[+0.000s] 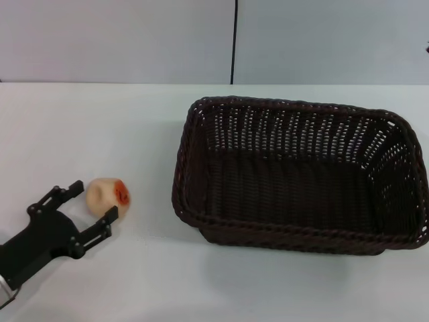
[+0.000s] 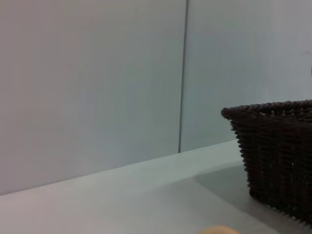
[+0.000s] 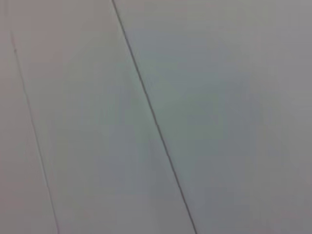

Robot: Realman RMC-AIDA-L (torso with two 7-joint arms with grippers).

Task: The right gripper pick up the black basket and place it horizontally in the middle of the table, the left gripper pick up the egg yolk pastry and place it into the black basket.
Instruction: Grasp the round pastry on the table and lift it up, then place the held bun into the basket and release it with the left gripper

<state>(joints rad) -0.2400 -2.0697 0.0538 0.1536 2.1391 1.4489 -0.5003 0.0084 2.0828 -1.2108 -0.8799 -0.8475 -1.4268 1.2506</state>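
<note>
Head view: large rectangular dark brown-black woven wicker basket (image 1: 298, 176) sits upright, long side across, on the plain white flat tabletop (image 1: 100, 127), from about the middle toward the right edge, open side up. Rolled rim, open-weave walls, nothing inside.

Small round pale beige egg yolk pastry (image 1: 108, 194) with an orange-red spot lies on the left part of the table, about midway front to back, well apart from the basket. Spot faces the basket side.

Black two-fingered left gripper (image 1: 88, 202) with pierced open-frame fingers (image 1: 102, 228) comes in from the left front corner, low over the table. Fingers spread, one on each side of the pastry, tips about level with it; pastry sits between them, not pinched. Contact with either finger: cannot tell.

Left wrist view adds what the head view lacks: side-on look at the basket's outer woven wall and rim (image 2: 273, 151), its shadow on the tabletop, and a grey wall panel with a vertical seam (image 2: 183, 73) behind. Only a sliver of the pastry top (image 2: 219, 230) shows at the picture's edge. Own fingers not seen there.

Right wrist view shows only plain grey panels with thin dark seam lines (image 3: 153, 117); no table, basket or pastry. The right gripper does not appear in any view, so its state is unknown.

No brands, labels or readable writing anywhere.
</note>
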